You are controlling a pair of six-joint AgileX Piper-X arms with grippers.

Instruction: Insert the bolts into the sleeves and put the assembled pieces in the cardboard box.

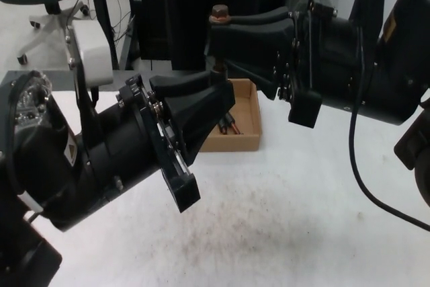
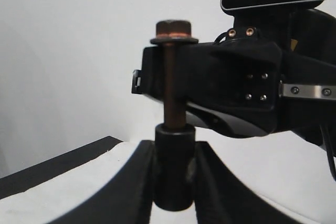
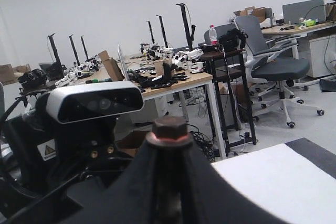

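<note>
Bolt [image 2: 172, 87] meets sleeve [image 2: 174, 177] above the tabletop [image 1: 302, 199]: right gripper [image 3: 169, 148] clamps the one bolt upright, left gripper [image 2: 175, 150] clamps the one sleeve beneath it, near the single cardboard box [image 1: 235, 143].

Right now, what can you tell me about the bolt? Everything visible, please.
The bolt looks like coppery-brown metal, with a hexagonal head over a round flange and a darker shaft. It stands upright, clamped on its upper shaft just under the flange by the right hand. Its lower end sits in the top of the black sleeve, which the left hand grips. Most of the shaft shows above the sleeve.
</note>
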